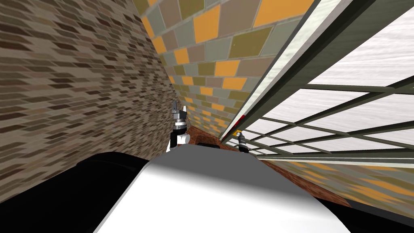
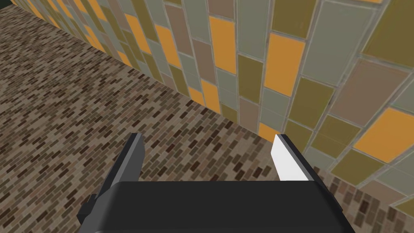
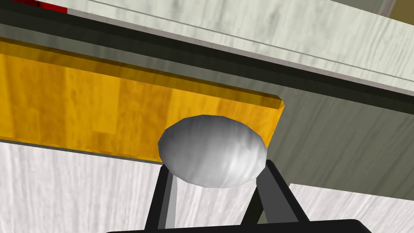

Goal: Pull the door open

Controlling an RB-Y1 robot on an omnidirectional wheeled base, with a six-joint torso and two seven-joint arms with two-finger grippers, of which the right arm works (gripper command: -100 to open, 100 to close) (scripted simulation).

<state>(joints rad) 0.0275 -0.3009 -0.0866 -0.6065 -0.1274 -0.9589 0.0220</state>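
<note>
Your right gripper (image 3: 216,166) is at the door's knob (image 3: 213,151), a smooth, rounded, silver-grey ball. Its two fingers (image 3: 167,202) are clenched on the knob, one against each side, and their tips are hidden behind the ball. Just behind the knob you see a yellow-orange plate (image 3: 101,109) with a wood-like grain. It lies flat on the door (image 3: 81,190), and the knob stands out from the end of it. The door panel around the plate is white with a faint grain, with dark grey-green framing beside it. A short red strip (image 3: 48,6) shows at the far edge of the frame.

From the head view, the right gripper (image 1: 239,135) sits low against the door (image 1: 343,109), which rises on your right as white panes between dark grey-green bars. The red strip (image 1: 238,120) lies on the door's edge just above the gripper.

Your left gripper (image 1: 179,108) is raised and upright, well apart from the door, and in its own wrist view the left gripper (image 2: 208,139) has its fingers (image 2: 287,162) released and spread wide with nothing between them.

Farther off, a brown brick-patterned wall (image 1: 72,81) stands on your left, and it meets a wall of orange, olive and grey tiles (image 1: 218,52) ahead.
</note>
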